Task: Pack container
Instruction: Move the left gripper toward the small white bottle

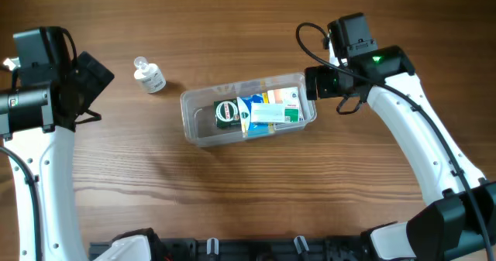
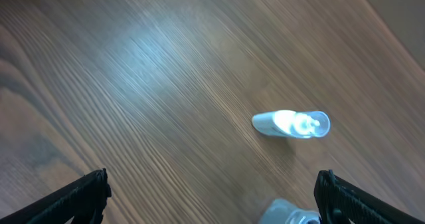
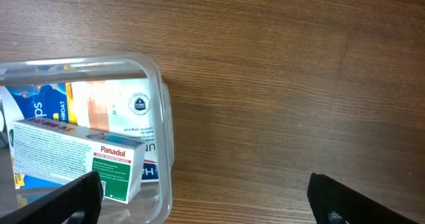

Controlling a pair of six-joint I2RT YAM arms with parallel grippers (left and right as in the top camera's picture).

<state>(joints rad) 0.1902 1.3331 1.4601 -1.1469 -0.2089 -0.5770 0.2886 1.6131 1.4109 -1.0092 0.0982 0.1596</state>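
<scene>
Both jaws spread, empty; left gripper (image 2: 212, 191) could tip the bottle (image 1: 149, 76) on approach, right gripper (image 3: 202, 187) may shove the container (image 1: 200, 121) askew

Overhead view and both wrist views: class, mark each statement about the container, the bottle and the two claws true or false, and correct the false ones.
1. The container has boxes inside. True.
2. The bottle is inside the container. False: it is on the table, outside the container, on the left arm's side.
3. The right claw grips the Panadol box. False: it is open and empty; the box lies in the container.
4. The left claw is open and holds nothing. True.
</scene>
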